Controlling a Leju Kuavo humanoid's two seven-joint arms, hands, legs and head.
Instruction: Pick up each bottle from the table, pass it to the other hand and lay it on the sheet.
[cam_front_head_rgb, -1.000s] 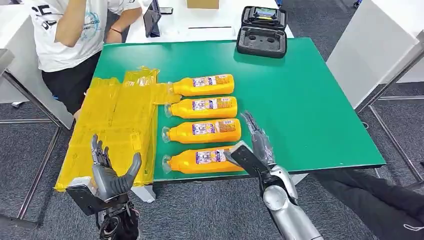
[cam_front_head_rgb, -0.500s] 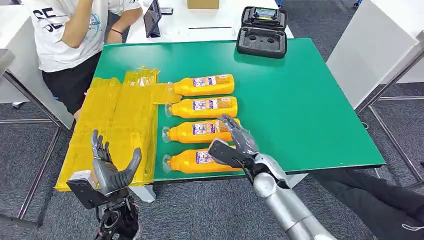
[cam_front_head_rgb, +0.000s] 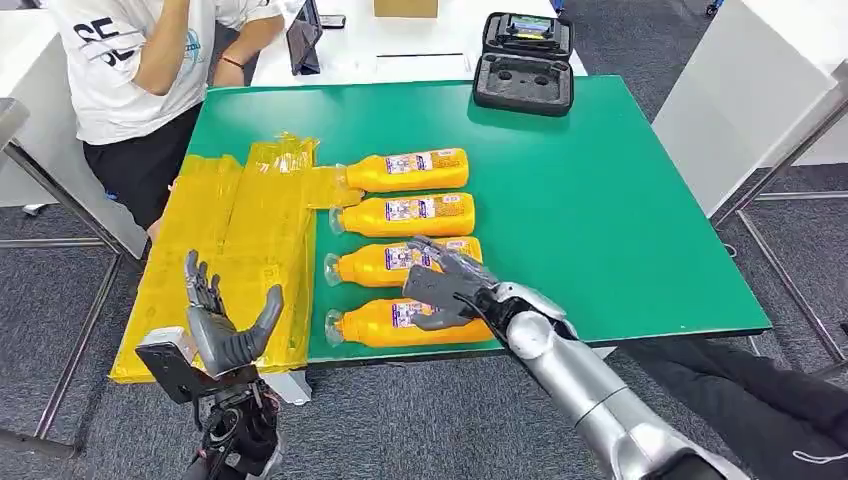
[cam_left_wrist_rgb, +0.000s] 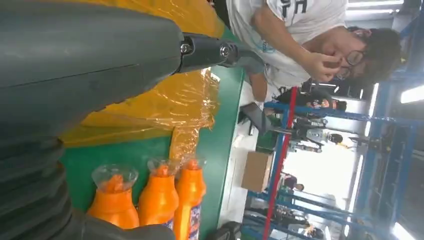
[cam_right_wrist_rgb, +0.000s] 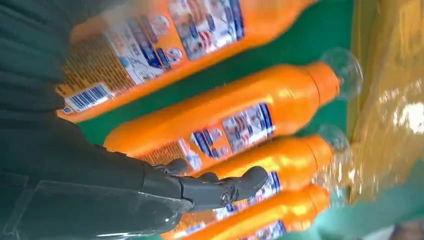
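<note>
Four orange bottles lie in a column at the centre of the head view, each with its long axis across the frame, clear cap to the left toward the yellow sheet (cam_front_head_rgb: 235, 250), base to the right. The nearest bottle (cam_front_head_rgb: 405, 322) lies low in the frame by the green table (cam_front_head_rgb: 620, 210) front edge, and the right hand (cam_front_head_rgb: 445, 285) is over it and the next bottle, fingers spread and curved above the label end, nothing gripped; whether they touch the plastic, hard to say from here. Next up the frame, the second bottle (cam_front_head_rgb: 400, 262), then the third bottle (cam_front_head_rgb: 405, 214), and the far bottle (cam_front_head_rgb: 405, 171) with its cap reaching onto the sheet's edge. Lower left, the left hand (cam_front_head_rgb: 225, 335) is raised off the table's corner, palm up, fingers apart, empty.

The right wrist view gives what the head view cannot: labels close up, a barcode, and the hand's dark fingers (cam_right_wrist_rgb: 220, 190) lying across a bottle's side. The left wrist view catches the crinkled sheet, three cap ends in a row, and a person (cam_left_wrist_rgb: 300, 40) in a white shirt beyond the table; the head view shows that person at upper left
</note>
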